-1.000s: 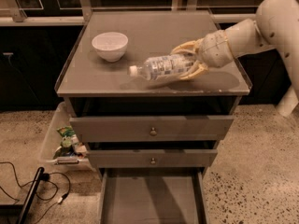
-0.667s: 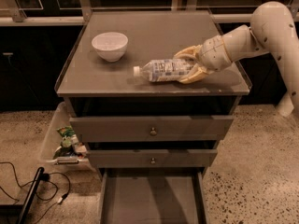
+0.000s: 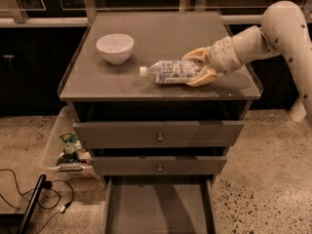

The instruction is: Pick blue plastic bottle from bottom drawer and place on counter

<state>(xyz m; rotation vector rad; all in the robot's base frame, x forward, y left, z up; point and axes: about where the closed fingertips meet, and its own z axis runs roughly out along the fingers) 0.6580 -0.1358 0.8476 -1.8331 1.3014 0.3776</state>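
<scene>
The blue plastic bottle [image 3: 170,72], clear with a white cap and a pale patterned label, lies on its side on the counter [image 3: 165,33], cap pointing left toward the white bowl. My gripper [image 3: 189,70] reaches in from the right, its yellowish fingers [image 3: 197,55] closed around the bottle's base end, one above and one below. The bottom drawer [image 3: 156,208] is pulled open at the cabinet's foot and its flat grey floor is bare.
A white bowl [image 3: 115,48] stands on the counter's left, a short gap from the bottle cap. Two knobbed drawers [image 3: 159,136] above the bottom one are slightly open. A clear bin of packets [image 3: 68,150] and cables [image 3: 34,199] lie on the floor at left.
The gripper and bottle shifted slightly to the right and lowered; the bottle went from tilted to lying flat on the counter.
</scene>
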